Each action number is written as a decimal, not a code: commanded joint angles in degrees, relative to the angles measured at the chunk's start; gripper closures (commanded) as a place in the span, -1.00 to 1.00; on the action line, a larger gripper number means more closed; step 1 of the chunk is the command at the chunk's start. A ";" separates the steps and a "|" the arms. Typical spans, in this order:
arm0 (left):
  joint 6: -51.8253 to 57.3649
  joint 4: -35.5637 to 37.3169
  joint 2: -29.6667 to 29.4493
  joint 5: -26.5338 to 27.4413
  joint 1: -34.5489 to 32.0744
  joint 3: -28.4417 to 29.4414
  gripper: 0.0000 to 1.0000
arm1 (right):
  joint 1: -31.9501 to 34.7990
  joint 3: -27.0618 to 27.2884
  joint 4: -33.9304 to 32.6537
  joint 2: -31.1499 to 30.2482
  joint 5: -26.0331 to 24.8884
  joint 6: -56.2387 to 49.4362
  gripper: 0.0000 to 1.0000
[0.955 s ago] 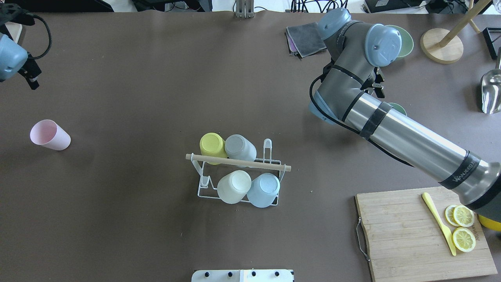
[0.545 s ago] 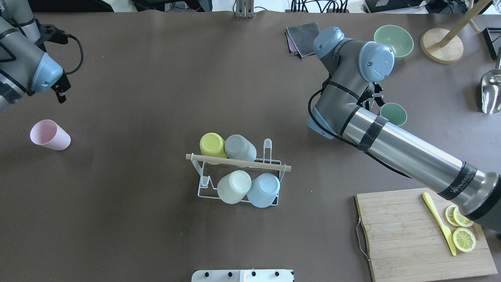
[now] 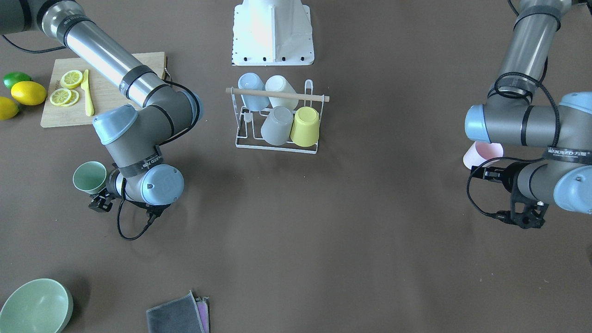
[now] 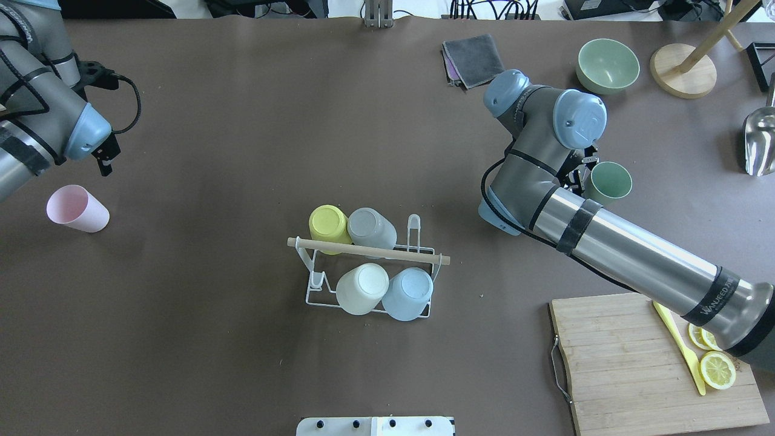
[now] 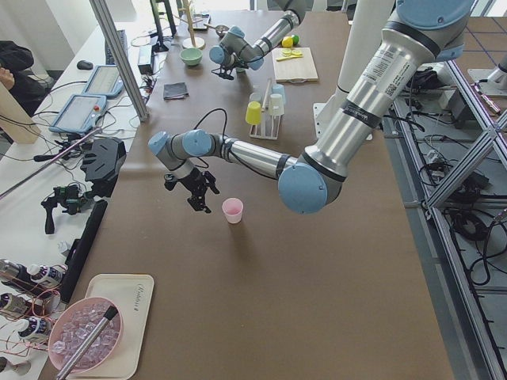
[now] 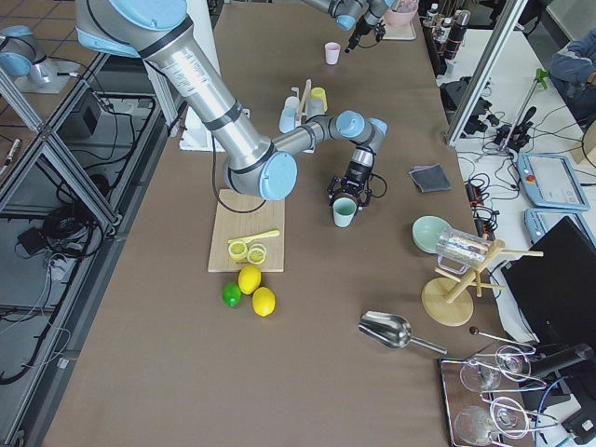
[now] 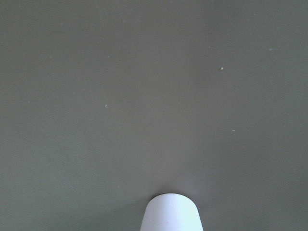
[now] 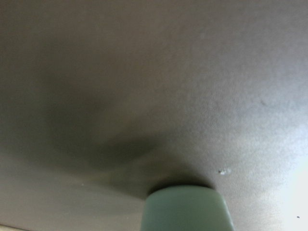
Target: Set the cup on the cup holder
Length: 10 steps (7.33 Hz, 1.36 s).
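The white wire cup holder with a wooden rod stands mid-table and carries a yellow, a grey, a cream and a blue cup upside down. A pink cup stands upright at the left. My left gripper hovers just beyond it, looks open and holds nothing. The left wrist view shows only the pink cup at its bottom edge. A green cup stands upright at the right. My right gripper is close beside its rim, looks open and is not around it.
A cutting board with lemon slices and a yellow knife lies at the near right. At the far right are a green bowl, folded cloths, a wooden stand and a metal scoop.
My left arm has swung in from the far left towards the pink cup. My right arm has drawn back and lowered beside the green cup, uncovering the green bowl and the cup.
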 commanded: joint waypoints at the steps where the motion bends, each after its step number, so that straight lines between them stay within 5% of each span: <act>1: 0.07 -0.32 -0.80 -0.16 0.52 3.93 -0.96 | -1.27 0.09 0.12 -1.53 -3.04 -1.09 -0.99; 6: 0.07 -0.05 -1.77 -6.74 1.05 9.31 -0.96 | -1.19 0.26 0.56 -2.94 -4.72 -2.76 -0.98; 7: 1.55 1.08 -1.68 -6.84 1.05 9.40 -0.96 | -1.19 0.26 0.47 -2.95 -4.98 -2.68 -0.79; 8: 2.96 3.26 -1.86 -7.10 1.05 9.92 -0.96 | -1.28 0.35 0.47 -2.95 -4.99 -2.59 -0.22; 9: 4.71 4.68 -1.86 -7.10 1.14 9.92 -0.96 | -1.10 0.87 0.30 -2.95 -5.86 -2.68 0.99; 10: 5.17 4.95 -1.77 -7.10 1.49 10.01 -0.96 | -0.23 1.75 -0.05 -3.12 -5.86 -3.63 1.00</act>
